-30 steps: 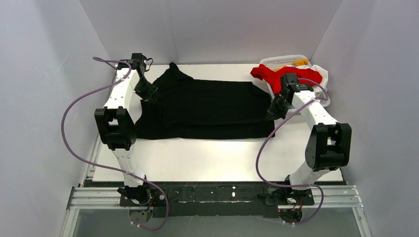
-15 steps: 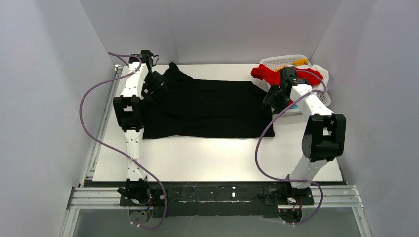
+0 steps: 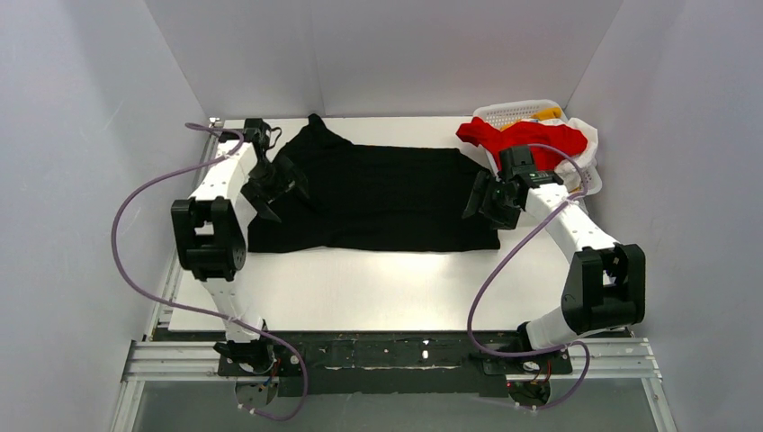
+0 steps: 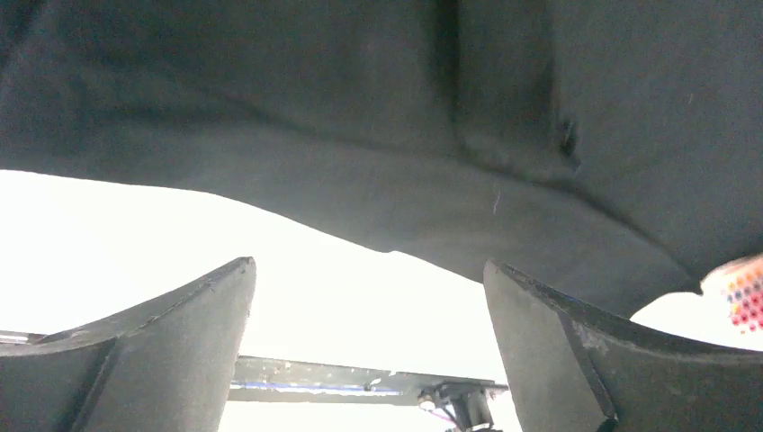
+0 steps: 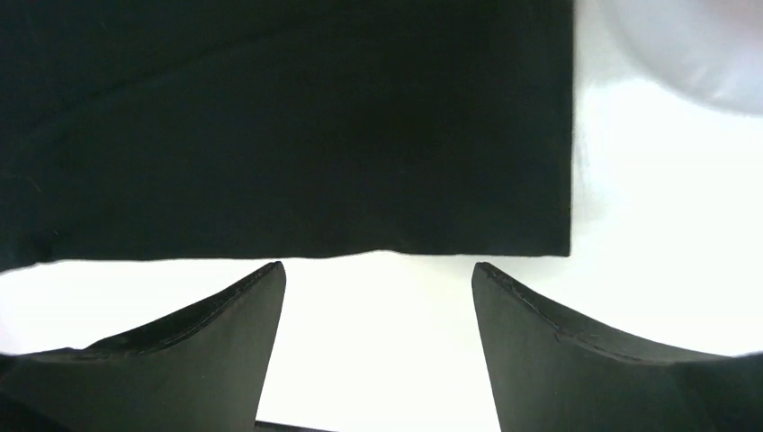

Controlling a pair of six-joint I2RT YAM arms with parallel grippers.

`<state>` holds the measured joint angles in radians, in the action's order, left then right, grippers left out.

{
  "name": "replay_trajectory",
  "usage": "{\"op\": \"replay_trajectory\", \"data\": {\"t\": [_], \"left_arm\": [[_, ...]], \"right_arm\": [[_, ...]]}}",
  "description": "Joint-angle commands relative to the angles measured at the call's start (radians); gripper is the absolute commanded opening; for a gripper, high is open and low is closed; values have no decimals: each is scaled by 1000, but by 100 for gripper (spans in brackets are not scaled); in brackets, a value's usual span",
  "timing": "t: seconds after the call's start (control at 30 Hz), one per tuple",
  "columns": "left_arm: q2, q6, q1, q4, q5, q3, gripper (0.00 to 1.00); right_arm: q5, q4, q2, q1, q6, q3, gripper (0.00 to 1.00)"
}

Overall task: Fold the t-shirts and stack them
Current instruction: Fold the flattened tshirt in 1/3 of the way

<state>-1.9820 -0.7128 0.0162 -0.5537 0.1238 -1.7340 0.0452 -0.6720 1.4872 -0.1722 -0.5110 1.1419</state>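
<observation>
A large black t-shirt (image 3: 378,198) lies spread flat across the far half of the table, one sleeve pointing toward the back wall. My left gripper (image 3: 275,184) hovers over its left end, open, with nothing between the fingers (image 4: 162,346). In the left wrist view the black t-shirt (image 4: 360,135) fills the top, above bare white table. My right gripper (image 3: 481,198) hangs at the shirt's right edge, also open and empty. The right wrist view shows the black t-shirt (image 5: 288,126) with its straight hem and corner just beyond my right gripper (image 5: 378,268). A red t-shirt (image 3: 526,137) is heaped at the back right.
A white lattice basket (image 3: 513,110) stands in the back right corner under the red shirt, with a bit of yellow cloth (image 3: 547,112) and white cloth (image 3: 587,137) beside it. White walls close in the table on three sides. Purple cables loop from both arms.
Both grippers went from shut to open and let go of the black t-shirt. The arms swung toward the back, then drew back a little; the shirt's near edge still lies about where it was.
</observation>
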Motion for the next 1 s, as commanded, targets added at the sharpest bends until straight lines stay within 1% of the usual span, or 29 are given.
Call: {"op": "replay_trajectory", "data": {"t": [0.0, 0.07, 0.17, 0.23, 0.4, 0.43, 0.5, 0.57, 0.63, 0.73, 0.83, 0.9, 0.97], "left_arm": [[190, -2, 6, 169, 119, 297, 98], [179, -8, 7, 221, 137, 318, 98], [102, -27, 17, 311, 248, 282, 98], [41, -20, 40, 343, 224, 231, 98], [-171, -9, 79, 334, 228, -1, 98], [-224, -10, 82, 303, 226, -95, 98], [-309, -31, 84, 266, 259, -231, 98], [-358, -56, 92, 257, 295, -332, 98], [-366, -41, 109, 222, 278, -396, 98], [-331, 32, 125, 145, 205, -408, 98], [-285, 98, 126, 54, 142, -379, 98], [-236, 141, 126, -9, 91, -338, 98], [-164, 166, 126, -27, 50, -245, 98]], "right_arm": [[60, 97, -24, -37, 18, -64, 84], [74, 118, -22, -48, 12, -71, 84], [69, 122, -24, -58, 11, -76, 84], [55, 118, -30, -58, 10, -87, 84], [10, 96, -55, -58, 7, -109, 84], [3, 87, -61, -58, 11, -106, 84], [-17, 71, -70, -58, 28, -98, 84], [-16, 69, -71, -58, 36, -90, 84], [7, 66, -58, -58, 41, -79, 84], [22, 70, -34, -58, 40, -67, 84], [24, 78, -19, -59, 48, -46, 84], [33, 76, 0, -59, 57, -20, 84], [51, 81, 33, -62, 57, 3, 84]]}}
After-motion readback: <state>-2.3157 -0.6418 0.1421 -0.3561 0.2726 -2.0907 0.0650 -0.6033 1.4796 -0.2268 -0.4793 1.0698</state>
